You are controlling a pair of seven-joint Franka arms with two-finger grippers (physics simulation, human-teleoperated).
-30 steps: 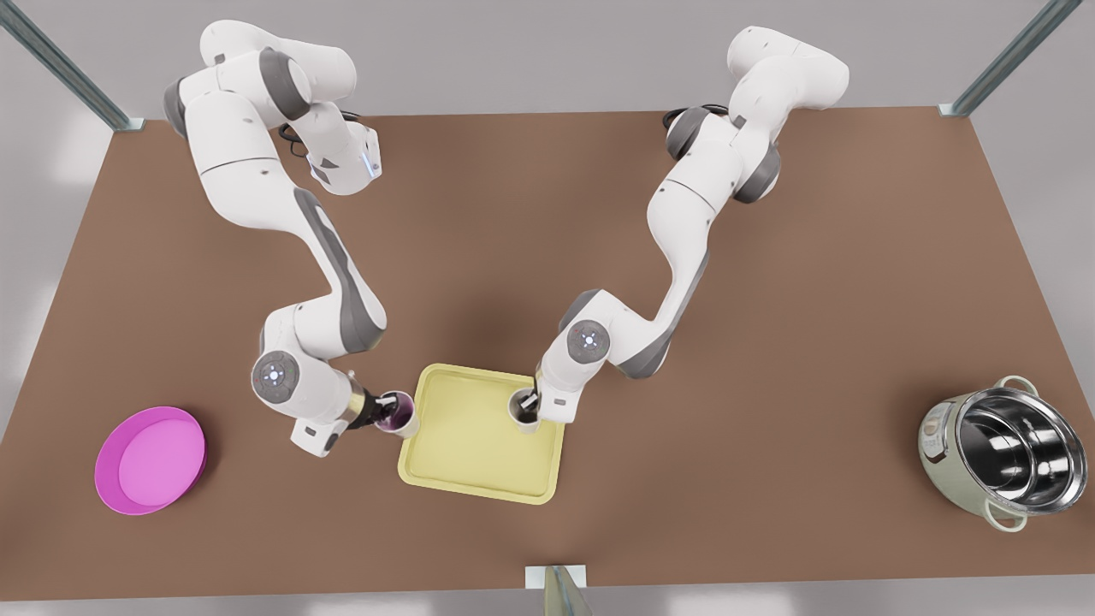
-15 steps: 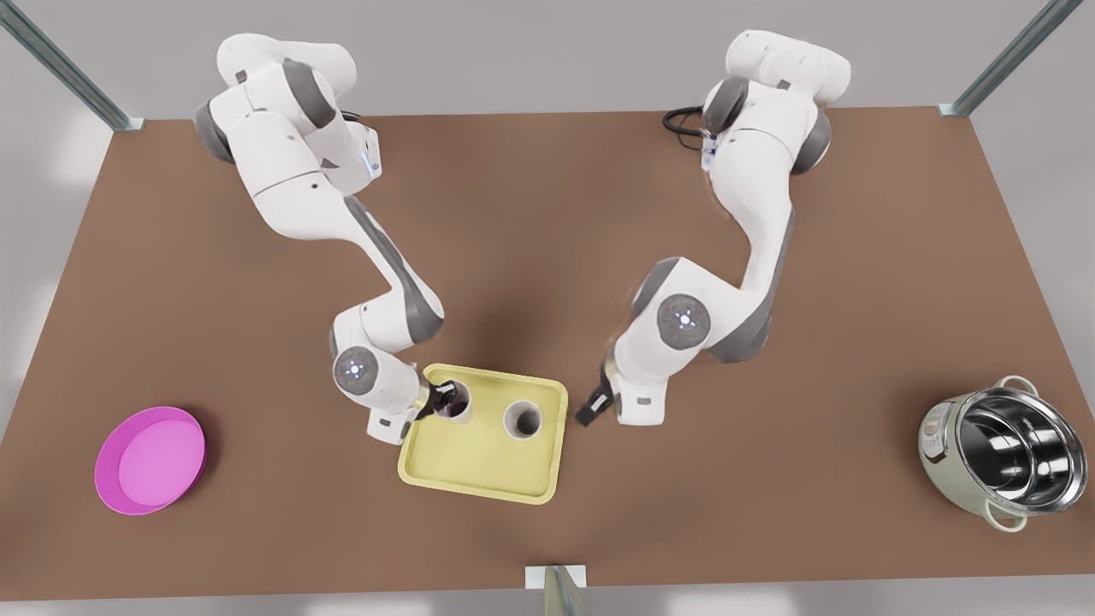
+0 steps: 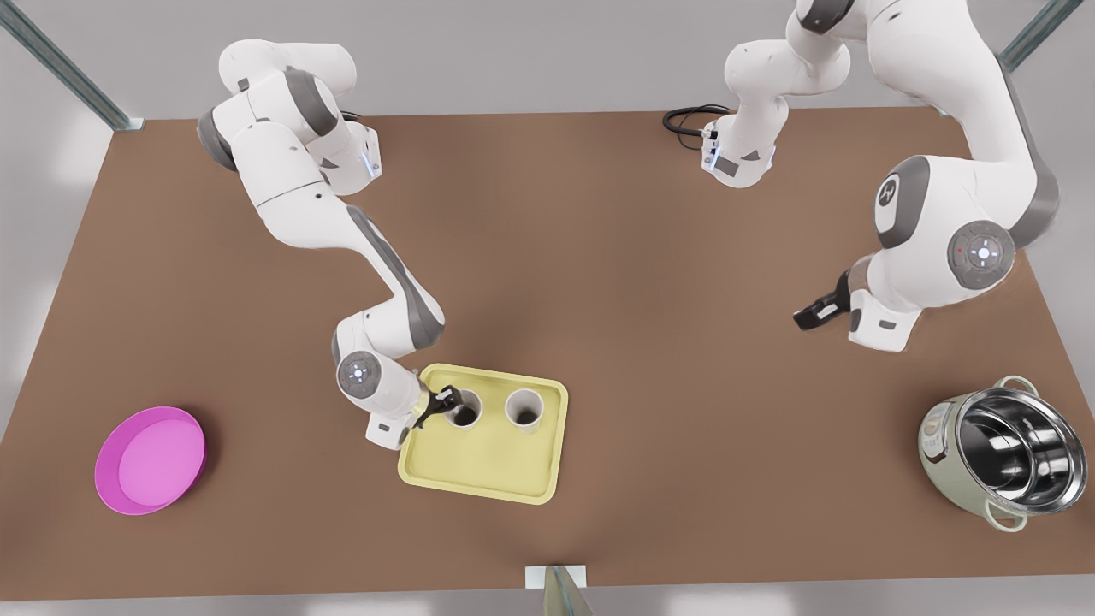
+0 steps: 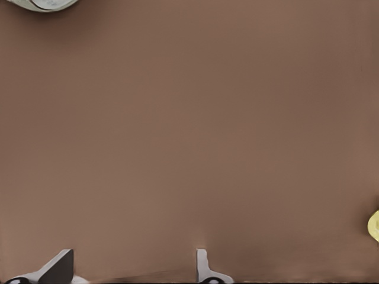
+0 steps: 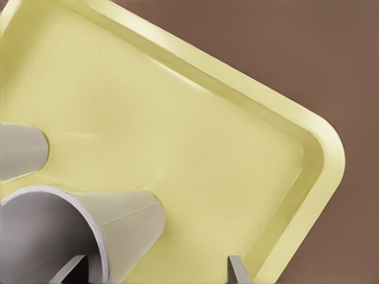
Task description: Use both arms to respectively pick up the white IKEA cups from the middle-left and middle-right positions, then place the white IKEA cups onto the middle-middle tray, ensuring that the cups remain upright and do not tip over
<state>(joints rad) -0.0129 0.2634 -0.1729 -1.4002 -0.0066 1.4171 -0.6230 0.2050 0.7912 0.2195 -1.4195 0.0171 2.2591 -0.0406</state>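
Observation:
Two white cups stand upright side by side on the pale yellow tray (image 3: 479, 470): one (image 3: 469, 419) toward the front view's left, the other (image 3: 523, 409) just beside it. My right gripper (image 3: 445, 400), on the arm at the front view's left, is open astride the first cup's rim. In the right wrist view one finger sits inside that cup (image 5: 118, 219) and the other outside it, over the tray (image 5: 207, 148); the second cup (image 5: 21, 151) lies beyond. My left gripper (image 3: 808, 315) hangs open and empty far off at the front view's right, over bare table (image 4: 130, 266).
A magenta-pink dish (image 3: 151, 459) sits at the front view's left near the front edge. A large steel pot (image 3: 1001, 466) stands at the right, its edge also in the left wrist view (image 4: 41, 5). A black cable (image 3: 684, 120) lies at the table's back edge.
The right gripper brought its cup further onto the tray and opened. The left arm swung far away from the tray toward the front view's right, leaving its cup standing.

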